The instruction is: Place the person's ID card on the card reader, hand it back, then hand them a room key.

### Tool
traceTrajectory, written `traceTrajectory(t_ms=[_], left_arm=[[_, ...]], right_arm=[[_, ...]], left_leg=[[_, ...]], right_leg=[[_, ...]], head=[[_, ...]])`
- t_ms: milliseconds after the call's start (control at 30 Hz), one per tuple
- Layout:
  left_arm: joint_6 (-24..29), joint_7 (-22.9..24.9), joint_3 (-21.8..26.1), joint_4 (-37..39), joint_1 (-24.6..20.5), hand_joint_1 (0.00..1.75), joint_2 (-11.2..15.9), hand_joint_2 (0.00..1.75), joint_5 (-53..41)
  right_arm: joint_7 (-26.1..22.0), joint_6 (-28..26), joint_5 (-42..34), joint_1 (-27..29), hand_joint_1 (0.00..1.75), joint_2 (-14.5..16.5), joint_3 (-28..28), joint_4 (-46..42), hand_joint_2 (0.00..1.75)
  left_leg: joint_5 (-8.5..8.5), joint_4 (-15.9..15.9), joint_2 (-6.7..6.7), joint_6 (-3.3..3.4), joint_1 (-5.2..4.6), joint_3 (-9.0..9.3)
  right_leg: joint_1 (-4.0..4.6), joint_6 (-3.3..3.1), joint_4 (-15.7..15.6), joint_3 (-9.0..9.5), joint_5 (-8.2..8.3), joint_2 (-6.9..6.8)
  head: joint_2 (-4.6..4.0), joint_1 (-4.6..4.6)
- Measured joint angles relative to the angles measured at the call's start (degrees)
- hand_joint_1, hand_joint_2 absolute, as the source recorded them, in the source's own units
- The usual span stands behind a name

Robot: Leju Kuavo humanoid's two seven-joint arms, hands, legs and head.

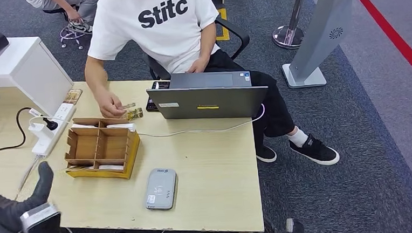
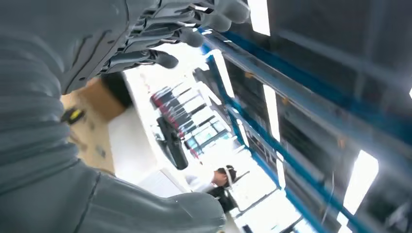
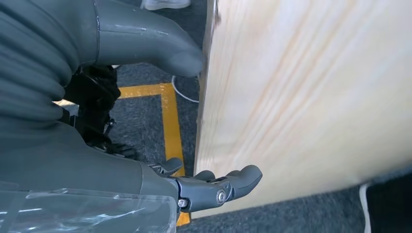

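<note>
Floor: dark grey-blue carpet (image 1: 357, 156), with a red stripe (image 1: 399, 40) running along its far right side and yellow tape (image 3: 170, 116) marked near the desk.
Desk: a pale wooden table (image 1: 212, 170) stood in the middle.
Side unit: a white cabinet (image 1: 25, 65) sat against the desk's left end.
Seating: a black office chair (image 1: 234, 36) stood behind the desk.
Fixtures: a chrome barrier post (image 1: 290, 33) and a grey kiosk stand (image 1: 318, 39) stood close together beyond the desk.
Light: long bright ceiling panels (image 2: 272, 111) ran between blue beams (image 2: 301, 97).
</note>
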Motion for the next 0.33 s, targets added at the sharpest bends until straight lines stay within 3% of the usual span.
traceTrajectory(t_ms=[133, 267, 300, 333], left_arm=[[-9.81, -0.02, 2.42, -5.17, 7.16, 0.00, -4.04, 1.75, 23.40], [-17.79, 1.09, 7.01, -3.91, 12.20, 0.00, -6.24, 1.75, 36.89], [-18.86, 0.74, 8.55, -2.21, 12.74, 0.07, -6.59, 1.75, 38.02], [-19.38, 0.51, 9.36, -1.30, 12.97, 0.09, -6.77, 1.75, 38.54]], right_arm=[[-0.92, 1.49, -1.95, 0.74, 0.00, -0.32, -1.62, -0.02, 1.75], [-1.74, 5.69, -3.60, 1.75, 0.00, -0.92, -3.46, -0.02, 1.75], [-2.01, 7.10, -4.07, 2.02, 0.44, -1.05, -3.96, -0.02, 1.75], [-2.15, 7.88, -4.32, 2.16, 0.58, -1.13, -4.21, -0.02, 1.75]], left_leg=[[-0.03, -0.01, -0.06, 0.02, 0.02, -0.02], [-0.05, -0.01, -0.04, -0.02, 0.03, -0.01], [-0.06, -0.02, -0.05, -0.03, 0.03, -0.01], [-0.06, -0.02, -0.06, -0.03, 0.02, 0.00]], right_leg=[[0.00, 0.07, -0.03, 0.00, -0.07, -0.08], [0.01, 0.11, -0.03, 0.00, -0.10, -0.07], [0.01, 0.11, -0.03, 0.01, -0.10, -0.08], [0.01, 0.12, -0.03, 0.01, -0.10, -0.09]], head=[[0.00, 0.01], [0.00, 0.01], [0.00, 0.01], [0.00, 0.02]])
